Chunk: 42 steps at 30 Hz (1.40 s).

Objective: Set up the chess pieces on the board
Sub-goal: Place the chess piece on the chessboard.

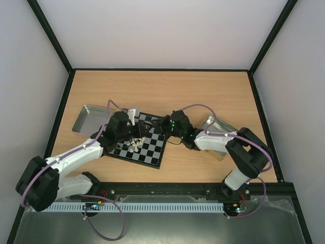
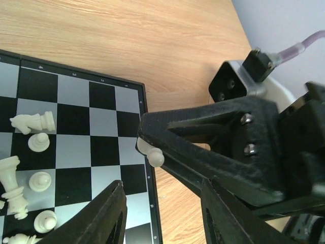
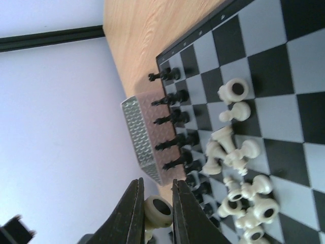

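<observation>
The board (image 1: 152, 152) lies mid-table between the two arms. A heap of cream-white pieces (image 1: 134, 144) lies on its left part, several toppled. In the right wrist view a row of black pieces (image 3: 175, 119) stands along the board's far edge, with the white heap (image 3: 238, 152) nearer. My right gripper (image 3: 155, 189) is shut on a cream-white piece (image 3: 158, 211) and holds it above the board's right part (image 1: 154, 124). That piece (image 2: 152, 152) also shows in the left wrist view, over the board's right rim. My left gripper (image 2: 162, 216) is open and empty just below it.
A shallow silver tin (image 1: 91, 118) lies left of the board and shows behind the black row in the right wrist view (image 3: 139, 132). A second tin (image 1: 219, 128) lies right, partly under the right arm. Bare wood surrounds the board.
</observation>
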Each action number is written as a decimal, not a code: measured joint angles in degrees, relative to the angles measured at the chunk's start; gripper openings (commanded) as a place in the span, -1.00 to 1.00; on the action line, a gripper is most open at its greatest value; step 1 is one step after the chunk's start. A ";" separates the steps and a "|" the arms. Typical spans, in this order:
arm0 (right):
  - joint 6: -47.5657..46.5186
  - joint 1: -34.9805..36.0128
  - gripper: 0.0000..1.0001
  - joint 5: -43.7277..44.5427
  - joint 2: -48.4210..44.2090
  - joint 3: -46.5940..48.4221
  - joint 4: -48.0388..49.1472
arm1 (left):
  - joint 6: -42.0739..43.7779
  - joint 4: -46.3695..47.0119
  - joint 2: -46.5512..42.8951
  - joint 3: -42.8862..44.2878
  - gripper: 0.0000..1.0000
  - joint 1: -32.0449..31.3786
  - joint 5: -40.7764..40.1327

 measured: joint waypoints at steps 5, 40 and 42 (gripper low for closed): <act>5.01 -0.48 -0.92 -2.73 -0.04 -1.64 5.35 | -1.18 3.89 2.29 -1.40 -0.27 -1.75 -1.75; 4.02 -1.14 -0.68 -6.49 -3.26 -2.64 4.74 | 1.57 14.08 1.29 -4.44 -0.93 -1.92 -2.21; 3.13 -1.11 -0.55 -6.21 -3.85 -2.64 3.54 | 1.73 14.01 1.27 -4.44 -0.94 -2.16 -2.21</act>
